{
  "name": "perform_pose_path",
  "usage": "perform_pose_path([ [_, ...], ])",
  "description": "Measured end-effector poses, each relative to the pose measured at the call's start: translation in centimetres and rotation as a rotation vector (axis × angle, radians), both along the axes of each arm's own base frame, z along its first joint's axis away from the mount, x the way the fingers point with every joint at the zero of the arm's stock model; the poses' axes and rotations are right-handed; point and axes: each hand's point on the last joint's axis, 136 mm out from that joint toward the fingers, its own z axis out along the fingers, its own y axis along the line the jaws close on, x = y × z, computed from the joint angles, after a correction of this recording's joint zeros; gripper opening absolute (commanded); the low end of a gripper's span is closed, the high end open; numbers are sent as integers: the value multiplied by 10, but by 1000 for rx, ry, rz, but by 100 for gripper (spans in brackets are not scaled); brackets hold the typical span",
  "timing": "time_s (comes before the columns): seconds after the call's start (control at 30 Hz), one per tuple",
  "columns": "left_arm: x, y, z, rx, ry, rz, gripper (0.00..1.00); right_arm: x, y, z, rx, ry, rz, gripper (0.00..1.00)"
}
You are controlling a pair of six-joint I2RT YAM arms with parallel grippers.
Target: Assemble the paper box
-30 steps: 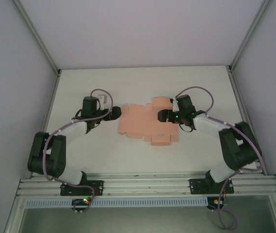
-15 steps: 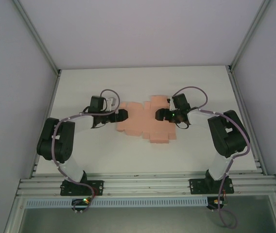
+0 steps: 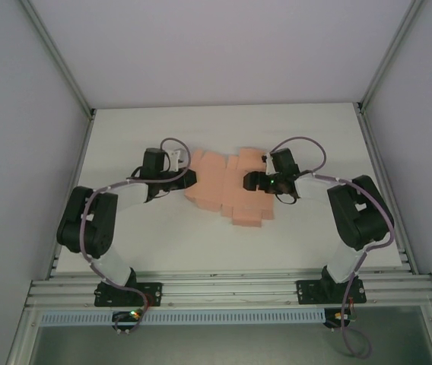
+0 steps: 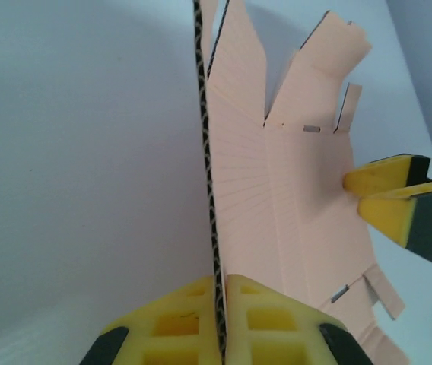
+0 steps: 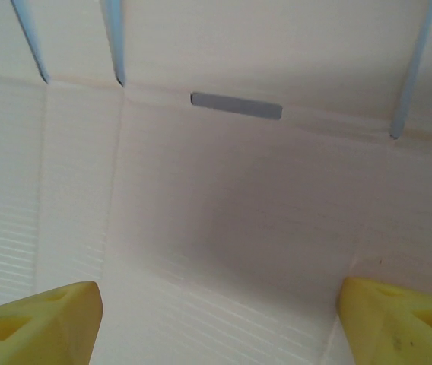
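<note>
Now the left gripper is clamped tight on the left edge of the paper box, with the card's corrugated edge running straight up between its yellow fingers. The flat salmon-pink sheet sits mid-table, between the two arms. On the far side, the right gripper is spread wide over the card, fingertips well apart, a small grey slot just ahead of them.
</note>
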Motion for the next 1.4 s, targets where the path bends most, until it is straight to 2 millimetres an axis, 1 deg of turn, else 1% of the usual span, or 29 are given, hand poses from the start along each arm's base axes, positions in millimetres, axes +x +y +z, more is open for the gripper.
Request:
perform_pose_path([
  [0.03,-2,0,8,-8,-14,-1,0,-3,-1,6,-2,-11,6,86],
  [0.13,-6,2,35,-37,-72,9,0,-16,-10,38,5,-72,1,87],
  [0.2,-12,5,57,-68,-118,18,0,-24,-19,68,28,-145,-17,87],
  [0.27,-18,6,81,-105,-157,19,0,-30,-34,101,62,-240,-50,89],
  [0.33,-25,6,104,-151,-193,9,0,-35,-49,127,105,-325,-78,89],
  [0.37,-29,5,118,-180,-215,3,0,-38,-56,138,134,-366,-89,88],
  [0.43,-36,5,140,-231,-253,-6,0,-43,-66,149,183,-403,-106,87],
  [0.5,-44,7,160,-282,-289,-10,0,-49,-68,150,236,-405,-97,86],
  [0.57,-54,9,176,-330,-316,-16,0,-55,-62,148,284,-392,-62,84],
  [0.67,-66,10,194,-388,-341,-28,0,-62,-51,146,355,-377,-6,82],
  [0.8,-78,9,219,-461,-369,-56,0,-58,-42,146,438,-354,33,75],
  [0.87,-84,10,229,-487,-385,-70,0,-54,-38,144,483,-336,48,72],
  [0.97,-89,10,240,-512,-401,-82,0,-47,-31,143,548,-305,78,65],
  [1.07,-93,10,245,-524,-413,-93,0,-44,-24,150,607,-306,117,53],
  [1.1,-94,10,245,-525,-414,-97,0,-43,-23,153,624,-312,130,47],
  [1.17,-94,10,245,-526,-414,-99,0,-43,-20,162,650,-332,156,35],
  [1.23,-94,10,246,-525,-414,-98,0,-42,-19,168,661,-349,169,18],
  [1.3,-92,13,245,-520,-415,-85,0,-42,-19,171,662,-357,174,7],
  [1.33,-91,13,243,-514,-411,-78,0,-42,-19,172,655,-363,180,0],
  [1.37,-90,14,241,-507,-408,-68,0,-43,-19,172,646,-362,183,0],
  [1.4,-89,15,239,-498,-405,-59,4,-44,-19,172,636,-362,184,0],
])
